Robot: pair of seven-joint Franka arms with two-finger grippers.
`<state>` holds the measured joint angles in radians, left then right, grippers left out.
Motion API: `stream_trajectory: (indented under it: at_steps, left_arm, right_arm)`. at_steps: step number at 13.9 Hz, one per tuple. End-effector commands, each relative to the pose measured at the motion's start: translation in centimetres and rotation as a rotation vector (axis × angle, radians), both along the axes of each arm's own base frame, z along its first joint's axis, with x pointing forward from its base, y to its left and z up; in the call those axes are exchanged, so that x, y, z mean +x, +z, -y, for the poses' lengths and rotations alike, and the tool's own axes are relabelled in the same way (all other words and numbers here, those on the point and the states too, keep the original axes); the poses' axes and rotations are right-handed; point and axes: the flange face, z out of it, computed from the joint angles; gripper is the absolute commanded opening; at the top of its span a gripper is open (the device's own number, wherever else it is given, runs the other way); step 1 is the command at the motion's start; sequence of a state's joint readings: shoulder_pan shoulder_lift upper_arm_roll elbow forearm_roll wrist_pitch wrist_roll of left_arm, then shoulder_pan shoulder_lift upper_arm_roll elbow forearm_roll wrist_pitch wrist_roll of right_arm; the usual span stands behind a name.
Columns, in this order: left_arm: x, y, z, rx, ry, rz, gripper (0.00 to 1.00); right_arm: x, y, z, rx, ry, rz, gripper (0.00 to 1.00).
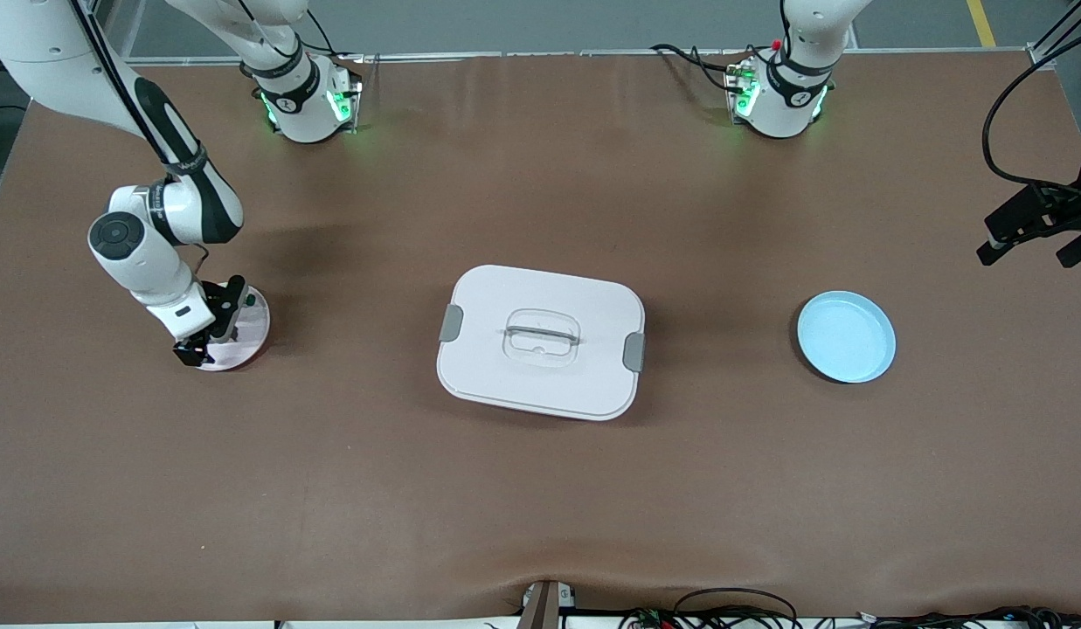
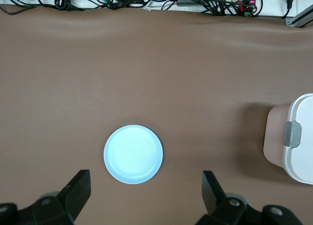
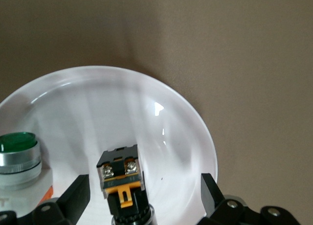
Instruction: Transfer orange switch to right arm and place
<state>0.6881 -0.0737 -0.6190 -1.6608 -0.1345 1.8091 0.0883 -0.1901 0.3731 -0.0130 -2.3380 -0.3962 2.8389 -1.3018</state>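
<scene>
Right claw (image 3: 142,195) released over orange switch (image 3: 121,173) on pink plate (image 1: 247,336); left claw (image 2: 146,193) released, waiting above blue plate (image 2: 133,154)

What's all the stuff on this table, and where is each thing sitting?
Small black blocky switch with an orange middle: one, black and orange, in the white plate, between the right gripper's open fingers.
Silver push-button part with a green cap: one, silver and green, in the same plate beside the switch.
Round white plate: one, white, toward the right arm's end of the table.
Lidded rectangular plastic box with grey clips: one, white, mid-table.
Round shallow blue dish: one, pale blue, bare, toward the left arm's end.
Right gripper: black, open, low over the white plate.
Left gripper: black, open, waiting above the blue dish.
</scene>
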Motion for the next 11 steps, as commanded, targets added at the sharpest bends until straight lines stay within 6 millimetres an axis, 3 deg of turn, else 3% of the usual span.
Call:
stream_trajectory:
  at_steps: [1,3,7,11]
  left_arm:
    - [0.2,0.4,1.3,0.017,-0.023,-0.012,1.00]
    - [0.3,0.0,1.9,0.009,-0.016,-0.020,1.00]
    - [0.5,-0.5,2.5,0.015,-0.020,-0.038,1.00]
    - [0.6,-1.0,2.1,0.014,-0.018,-0.058,1.00]
  right_arm:
    - [1.0,1.8,0.1,-0.027,-0.011,-0.029,1.00]
    - [1.2,2.9,-0.3,-0.039,-0.064,-0.054,1.00]
    - [2.1,5.8,-4.1,-0.081,-0.135,-0.109,1.00]
    - [3.4,8.1,-5.9,-0.049,-0.236,-0.211,1.00]
